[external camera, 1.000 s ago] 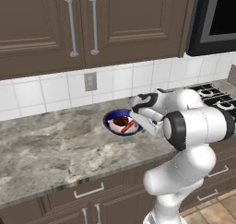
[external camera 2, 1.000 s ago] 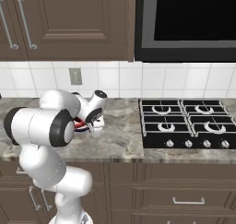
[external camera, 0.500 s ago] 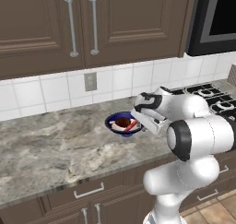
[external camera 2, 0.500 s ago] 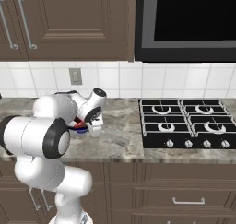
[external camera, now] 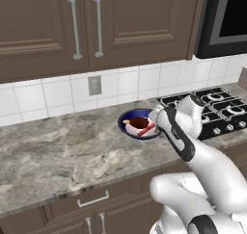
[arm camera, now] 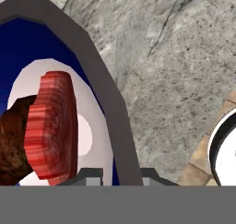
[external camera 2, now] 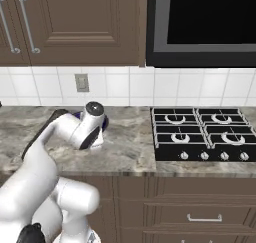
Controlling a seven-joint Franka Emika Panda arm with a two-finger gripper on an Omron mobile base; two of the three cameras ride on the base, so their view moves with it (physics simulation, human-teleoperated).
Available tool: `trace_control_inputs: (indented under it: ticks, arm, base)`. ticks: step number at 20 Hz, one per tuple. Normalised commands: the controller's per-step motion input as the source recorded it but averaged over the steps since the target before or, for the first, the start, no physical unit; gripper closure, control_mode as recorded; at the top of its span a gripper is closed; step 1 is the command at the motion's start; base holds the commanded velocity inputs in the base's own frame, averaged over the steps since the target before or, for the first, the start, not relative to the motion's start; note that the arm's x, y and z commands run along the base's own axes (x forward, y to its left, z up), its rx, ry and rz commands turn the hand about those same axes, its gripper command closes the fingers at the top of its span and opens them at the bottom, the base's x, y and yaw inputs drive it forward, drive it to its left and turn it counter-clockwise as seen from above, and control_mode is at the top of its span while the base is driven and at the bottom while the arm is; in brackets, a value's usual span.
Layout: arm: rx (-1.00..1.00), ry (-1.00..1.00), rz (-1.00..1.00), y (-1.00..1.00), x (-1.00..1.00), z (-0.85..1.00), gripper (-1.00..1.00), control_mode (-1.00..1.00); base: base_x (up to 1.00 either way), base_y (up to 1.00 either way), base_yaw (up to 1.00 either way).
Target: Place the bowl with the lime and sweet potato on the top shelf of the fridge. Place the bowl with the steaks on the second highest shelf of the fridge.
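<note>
Hand view: the gripper [arm camera: 120,176] straddles the dark rim of the bowl [arm camera: 108,98], one finger tip rising on each side of the rim at the bottom of the view; the jaws are pressed together on that rim, so the bowl is pinched at its edge. Inside lie the steaks [arm camera: 48,126], a red-pink slab with striped edge beside a darker brown piece, resting on the pale bowl floor within a blue inner wall. Left base view: the bowl [external camera: 129,120] is held above the marbled counter [external camera: 58,156], just beside the stovetop [external camera: 212,108] and below the wall outlet [external camera: 94,85]; the steaks [external camera: 140,123] show as dark and red pieces within it. Handling, as a judgement: the bowl looks rigid and smooth, likely slippery at a thin rim hold, and the meat is loose inside, so a one-sided grip will tend to let the bowl tip and its contents slide; the rim is the only practical purchase, and it wants level, slow carriage. Pose: in the left base view the arm rises from the lower right, bends at a dark elbow joint and reaches down and leftward to the bowl's near right edge; in the right base view the wrist [external camera 2: 92,124] hangs low over the counter [external camera 2: 125,147], hiding most of the bowl.
</note>
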Motion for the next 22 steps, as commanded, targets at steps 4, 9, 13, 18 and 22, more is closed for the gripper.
trace_control_inputs:
  ticks: [4, 9, 13, 18, 22]
  arm:
    - [0.00, -0.24, -0.15, -0.09, -0.86, 1.00, 1.00, -1.00]
    - [0.00, -0.10, -0.11, -0.23, -0.86, 1.00, 1.00, -1.00]
    - [-0.04, 0.00, -0.08, 0.00, -0.42, 0.97, 1.00, -1.00]
    - [-0.02, 0.00, -0.09, 0.00, -0.14, 0.29, 1.00, 1.00]
    - [0.00, 0.00, 0.00, 0.00, 0.00, 0.00, 1.00, 1.00]
  base:
    - [0.00, 0.00, 0.00]
    - [0.00, 0.00, 0.00]
    - [0.00, 0.00, 0.00]
    - [0.00, 0.00, -0.01]
    - [-0.82, -0.57, -0.11]
